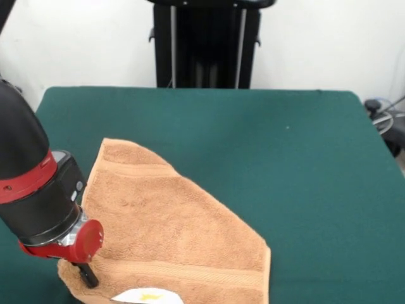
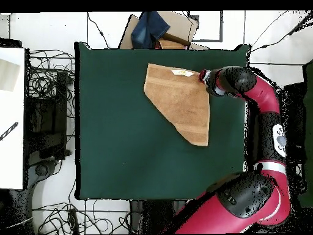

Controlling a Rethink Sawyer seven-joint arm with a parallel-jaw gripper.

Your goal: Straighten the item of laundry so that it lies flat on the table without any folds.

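Note:
The orange-tan towel [image 1: 168,237] lies on the dark green table [image 1: 285,145] near its front left in the front view. Its outline is lopsided, with one long diagonal edge, so part of it seems folded over. A band stripe runs near each end. Its white label with a yellow mark [image 1: 149,296] shows at the bottom edge. My gripper [image 1: 87,277] is down at the towel's near left corner, beside the label, touching or just above the cloth. In the overhead view the towel [image 2: 180,101] is near the table's top right, with my gripper [image 2: 202,77] at its upper right corner.
The black pedestal [image 1: 205,44] stands behind the table's far edge. In the overhead view a cardboard box with blue cloth [image 2: 160,29] sits beyond the table's top edge, and cables [image 2: 49,92] and a white surface [image 2: 11,122] lie to the left.

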